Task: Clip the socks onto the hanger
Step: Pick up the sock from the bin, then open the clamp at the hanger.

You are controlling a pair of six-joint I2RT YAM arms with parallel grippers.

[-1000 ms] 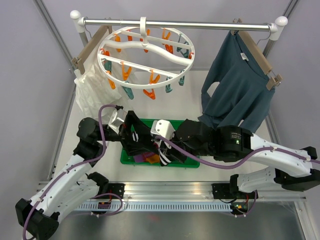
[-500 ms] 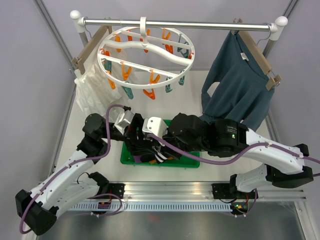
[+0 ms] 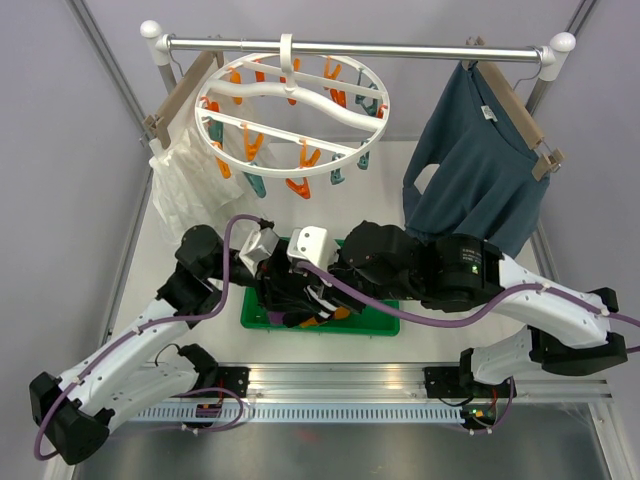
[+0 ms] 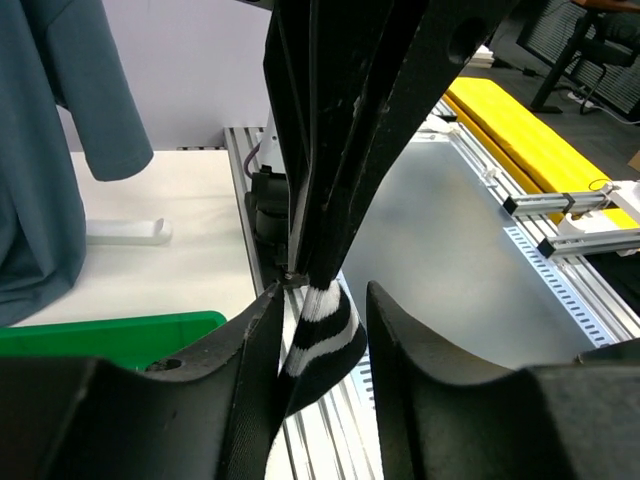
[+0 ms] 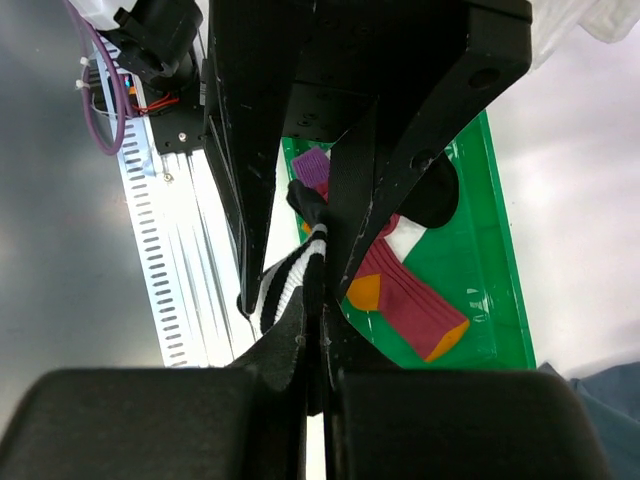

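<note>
we find no legible txt, nos. or brand marks in any view; faint print by a green dot on the right arm point(image 3: 465, 275) is too small to read.

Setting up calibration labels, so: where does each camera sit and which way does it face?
Top external: above, behind the bases, looking down; left arm, right arm, green plastic tray, round white ring hanger.
Left wrist: faces rightward across the table; own left tool straddles a black-and-white striped sock.
Right wrist: looks down into the tray; own right tool pinches that sock.
Shared: the sock, both wrist views.
</note>
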